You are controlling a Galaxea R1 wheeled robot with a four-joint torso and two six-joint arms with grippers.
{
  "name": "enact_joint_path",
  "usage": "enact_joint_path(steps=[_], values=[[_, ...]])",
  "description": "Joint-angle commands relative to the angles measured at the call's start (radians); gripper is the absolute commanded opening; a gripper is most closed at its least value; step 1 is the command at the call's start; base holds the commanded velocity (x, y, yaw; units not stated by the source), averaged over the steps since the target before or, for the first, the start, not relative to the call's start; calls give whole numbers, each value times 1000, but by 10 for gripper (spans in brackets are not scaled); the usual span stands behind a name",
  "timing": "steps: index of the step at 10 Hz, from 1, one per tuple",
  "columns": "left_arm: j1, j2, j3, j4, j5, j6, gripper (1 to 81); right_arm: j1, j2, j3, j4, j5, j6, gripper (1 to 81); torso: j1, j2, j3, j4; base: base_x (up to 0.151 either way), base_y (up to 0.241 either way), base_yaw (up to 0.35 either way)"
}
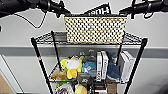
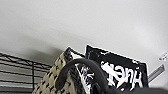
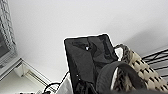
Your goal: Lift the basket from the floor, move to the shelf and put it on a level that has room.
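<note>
The cream woven basket with its dark rim is at the top level of the black wire shelf, its base level with the wire grid. A black bag with white lettering sticks up from it. My left gripper is at the basket's upper left corner and my right gripper at its upper right corner. In the left wrist view a dark gripper finger arches over the weave. The right wrist view has the other gripper's finger beside the weave.
The tier below is crowded: a yellow and white plush toy, a blue toy, upright white boxes and another box. More items fill the tier under it. A pale grey wall stands right behind the shelf.
</note>
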Motion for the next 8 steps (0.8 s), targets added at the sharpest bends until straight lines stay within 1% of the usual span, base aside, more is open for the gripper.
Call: enact_joint_path(steps=[1, 3, 8], values=[[-148, 15, -47, 59, -4, 13, 10, 95, 47, -108, -10, -15, -67, 10, 0, 0, 0, 0, 0, 0, 0], [-128, 15, -64, 68, -4, 13, 10, 87, 68, -138, -9, -27, -76, 10, 0, 0, 0, 0, 0, 0, 0], [-126, 16, -57, 70, -4, 13, 10, 90, 65, -134, -7, -38, -78, 10, -1, 0, 0, 0, 0, 0, 0]])
